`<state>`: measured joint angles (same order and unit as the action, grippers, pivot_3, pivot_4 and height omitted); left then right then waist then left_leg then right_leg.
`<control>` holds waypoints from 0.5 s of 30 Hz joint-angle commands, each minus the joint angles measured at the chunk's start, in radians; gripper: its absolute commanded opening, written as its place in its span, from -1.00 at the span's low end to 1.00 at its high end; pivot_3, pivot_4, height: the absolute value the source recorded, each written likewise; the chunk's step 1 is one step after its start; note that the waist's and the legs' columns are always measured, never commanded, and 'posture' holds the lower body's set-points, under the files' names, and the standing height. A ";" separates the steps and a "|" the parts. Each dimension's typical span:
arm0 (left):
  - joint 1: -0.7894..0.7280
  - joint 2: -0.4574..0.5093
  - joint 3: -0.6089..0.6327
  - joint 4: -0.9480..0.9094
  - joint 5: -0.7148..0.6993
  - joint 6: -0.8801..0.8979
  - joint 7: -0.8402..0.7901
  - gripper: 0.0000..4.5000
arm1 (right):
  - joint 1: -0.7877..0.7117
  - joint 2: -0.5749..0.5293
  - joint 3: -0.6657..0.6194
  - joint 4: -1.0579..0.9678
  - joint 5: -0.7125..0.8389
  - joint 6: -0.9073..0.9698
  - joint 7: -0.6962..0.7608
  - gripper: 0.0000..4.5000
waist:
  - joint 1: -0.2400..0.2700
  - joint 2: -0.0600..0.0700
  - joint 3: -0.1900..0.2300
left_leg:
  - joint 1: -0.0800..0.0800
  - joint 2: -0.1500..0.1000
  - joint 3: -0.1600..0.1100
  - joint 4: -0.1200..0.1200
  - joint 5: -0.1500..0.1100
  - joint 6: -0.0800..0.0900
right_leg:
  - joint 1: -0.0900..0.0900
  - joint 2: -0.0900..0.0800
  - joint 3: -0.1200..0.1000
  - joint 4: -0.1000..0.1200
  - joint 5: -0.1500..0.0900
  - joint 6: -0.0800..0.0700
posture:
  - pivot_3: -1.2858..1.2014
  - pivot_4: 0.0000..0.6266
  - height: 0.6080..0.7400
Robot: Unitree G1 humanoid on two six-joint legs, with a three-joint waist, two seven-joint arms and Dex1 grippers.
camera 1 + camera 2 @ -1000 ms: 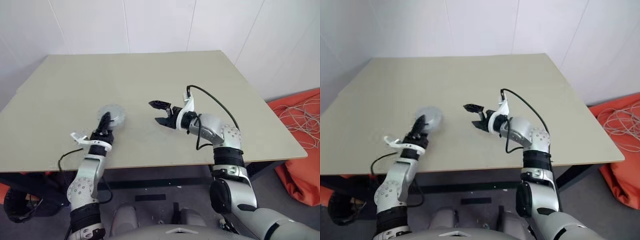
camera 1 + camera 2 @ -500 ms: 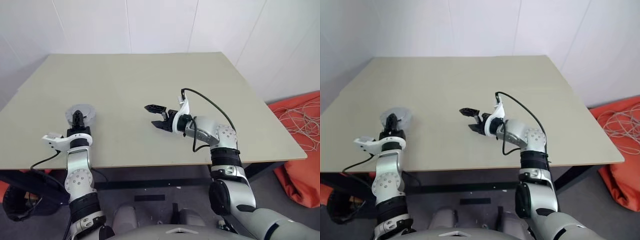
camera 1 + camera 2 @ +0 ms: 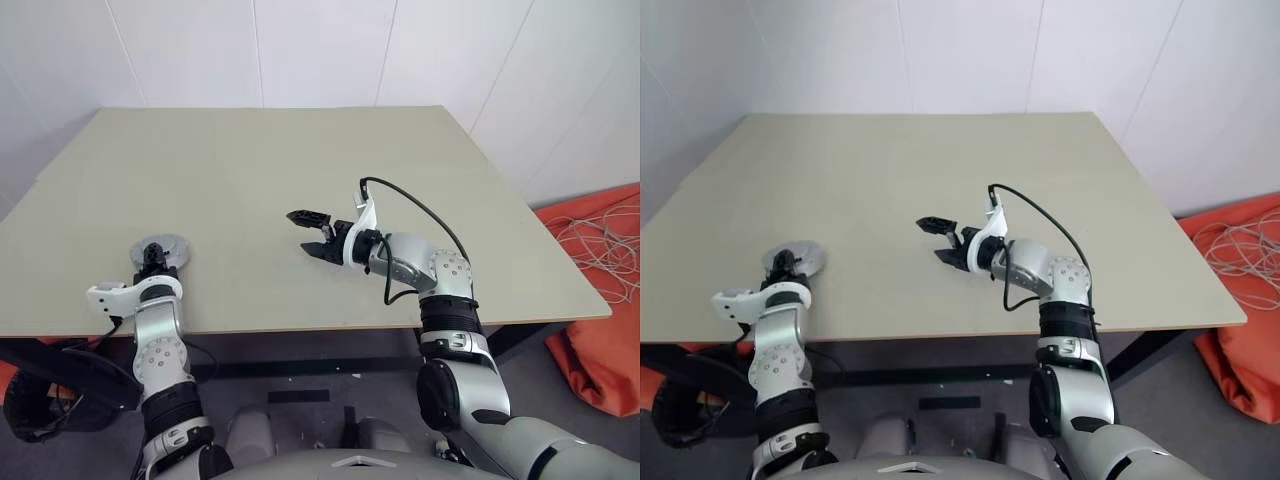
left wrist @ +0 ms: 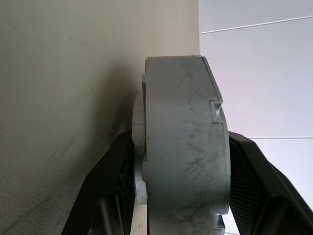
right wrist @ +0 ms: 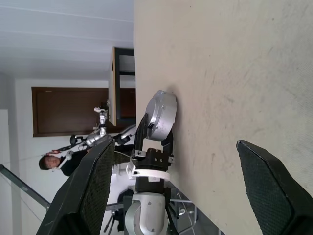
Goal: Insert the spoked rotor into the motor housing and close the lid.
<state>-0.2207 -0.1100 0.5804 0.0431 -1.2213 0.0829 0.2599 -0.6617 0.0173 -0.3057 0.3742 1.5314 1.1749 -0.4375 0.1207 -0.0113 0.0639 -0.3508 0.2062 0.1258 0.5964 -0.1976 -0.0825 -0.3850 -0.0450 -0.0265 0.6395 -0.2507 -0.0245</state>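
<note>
Though it looks small, the round silver motor housing [image 3: 160, 250] is probably a stiff, fairly heavy, slick metal piece, best pinched across its flat faces, as the left claw [image 4: 181, 196] grips it now, just above the counter [image 3: 300, 170]. Since a second ago it has travelled leftward. The right claw [image 3: 316, 232] hangs released, well apart.

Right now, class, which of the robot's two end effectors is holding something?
The left end effector, near the table's front-left edge: its fingers clamp a round grey motor part. The right end effector hangs open and empty mid-table.
</note>
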 commanded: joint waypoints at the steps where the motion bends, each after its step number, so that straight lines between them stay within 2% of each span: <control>1: -0.003 -0.033 -0.013 -0.052 0.030 -0.011 0.039 0.27 | -0.018 0.005 -0.003 -0.031 0.013 0.005 0.005 1.00 | 0.000 0.000 0.000 | 0.000 0.000 0.000 0.000 0.000 0.000 | 0.000 0.000 0.000 0.000 0.000 0.000 | 0.03 -1.00 1.00; 6: 0.011 -0.044 -0.026 -0.080 0.073 -0.010 0.118 0.93 | -0.019 0.008 -0.005 -0.027 0.012 0.007 0.003 1.00 | -0.002 0.000 0.000 | 0.000 0.000 0.000 0.000 0.000 0.000 | 0.001 0.000 0.000 0.000 0.000 0.000 | 0.03 -1.00 1.00; 7: 0.015 -0.047 -0.028 -0.087 0.081 -0.010 0.135 1.00 | -0.020 0.009 -0.005 -0.027 0.012 0.007 0.004 1.00 | -0.003 0.000 0.000 | 0.000 0.000 0.000 0.000 0.000 0.000 | 0.001 0.000 0.000 0.000 0.000 0.000 | 0.03 -1.00 1.00; 15: 0.095 -0.083 -0.059 -0.221 0.099 0.008 0.274 1.00 | -0.020 0.011 -0.005 -0.024 0.010 0.009 0.001 1.00 | -0.029 0.000 0.000 | -0.002 0.000 0.000 0.000 0.000 0.000 | 0.001 0.000 0.000 0.000 0.000 0.000 | 0.03 -1.00 1.00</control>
<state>-0.1745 -0.1042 0.5418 -0.1071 -1.1383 0.0902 0.4962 -0.6618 0.0264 -0.3063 0.3742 1.5314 1.1824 -0.4393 0.0920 -0.0110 0.0636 -0.3524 0.2062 0.1256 0.5964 -0.1976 -0.0825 -0.3843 -0.0446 -0.0262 0.6396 -0.2506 -0.0244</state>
